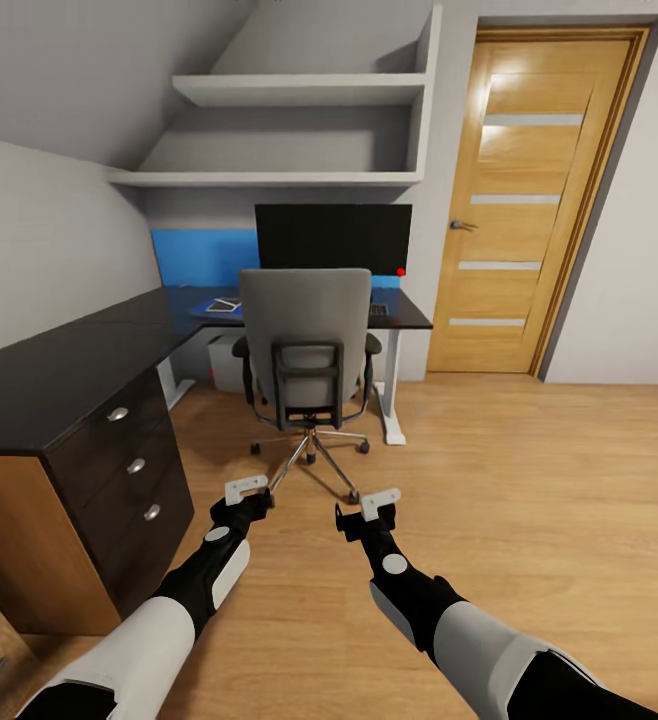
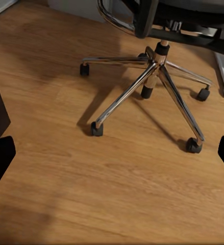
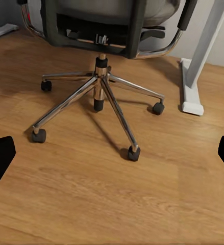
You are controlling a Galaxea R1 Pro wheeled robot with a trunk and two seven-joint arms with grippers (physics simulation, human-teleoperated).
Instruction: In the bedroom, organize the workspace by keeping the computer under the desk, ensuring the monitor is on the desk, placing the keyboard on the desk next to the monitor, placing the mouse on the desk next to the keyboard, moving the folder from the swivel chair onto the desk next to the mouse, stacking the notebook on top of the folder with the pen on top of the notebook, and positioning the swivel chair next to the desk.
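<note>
I see swivel chair (image 1: 304, 345) at desk (image 1: 59, 375), before monitor (image 1: 333, 237); left gripper (image 1: 250, 497), right gripper (image 1: 367, 510) both spread, empty

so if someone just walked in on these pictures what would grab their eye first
Most likely the swivel chair, its grey back turned to the camera, drawn up at the black desk with its chrome star base on the wood floor. Behind it a dark monitor stands on the desk, and a tall wooden door stands to the right. Low in the head view, the left gripper and the right gripper hang open, holding nothing.
</note>
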